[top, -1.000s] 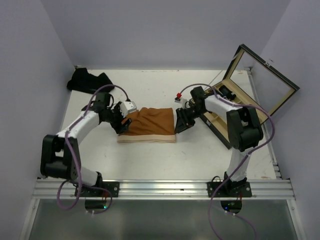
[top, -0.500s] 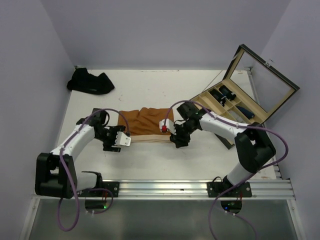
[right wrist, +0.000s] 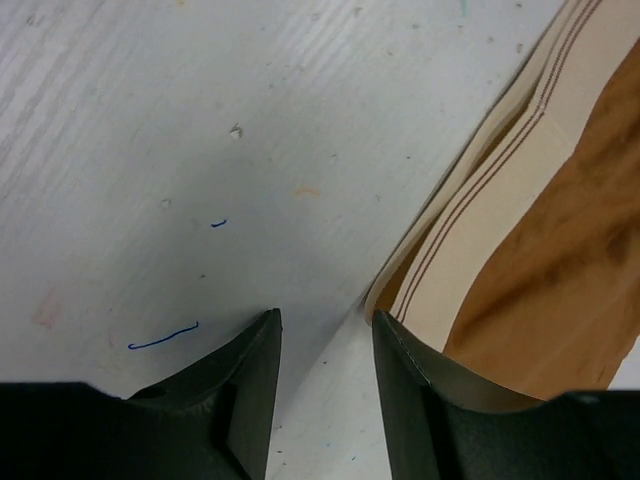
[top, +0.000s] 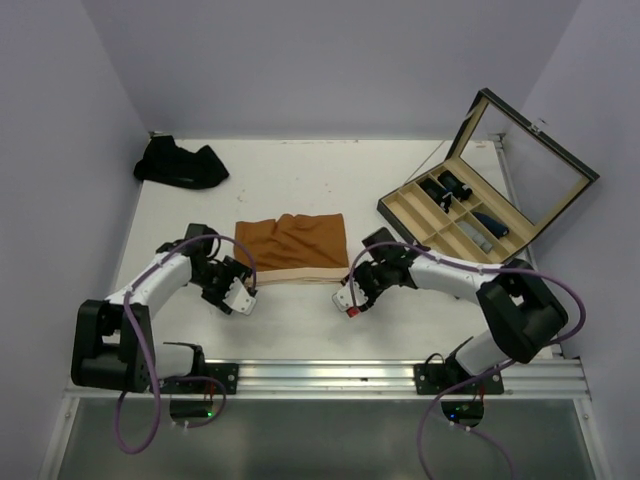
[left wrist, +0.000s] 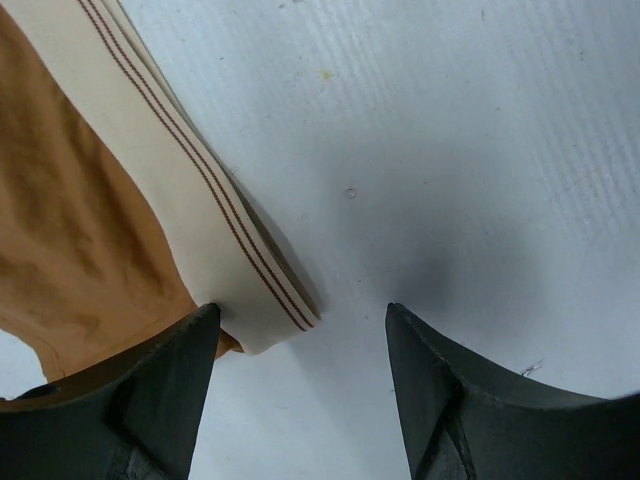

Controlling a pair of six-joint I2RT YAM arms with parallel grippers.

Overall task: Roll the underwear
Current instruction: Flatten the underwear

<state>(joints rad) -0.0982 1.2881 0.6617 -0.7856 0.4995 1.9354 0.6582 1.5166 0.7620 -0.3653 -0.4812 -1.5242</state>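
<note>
The rust-orange underwear (top: 292, 243) lies flat in the middle of the table, its cream waistband (top: 295, 275) along the near edge. My left gripper (top: 238, 292) sits low at the near left corner. In the left wrist view it (left wrist: 300, 310) is open, and the waistband's corner (left wrist: 255, 310) touches the left fingertip (left wrist: 195, 340). My right gripper (top: 352, 298) is at the near right corner. The right wrist view shows it (right wrist: 325, 316) open on bare table, the waistband's end (right wrist: 480, 230) just beside its right finger (right wrist: 410, 370).
A heap of dark underwear (top: 180, 163) lies at the back left corner. At the right stands an open wooden compartment box (top: 405, 210) with its glass lid (top: 530, 165) tipped up and dark rolls inside. The arms' mounting rail (top: 320, 377) runs along the near edge.
Both arms have drawn back from the cloth's sides towards the near edge and now sit at the waistband's two corners. The orange cloth lies nearly as it did.
</note>
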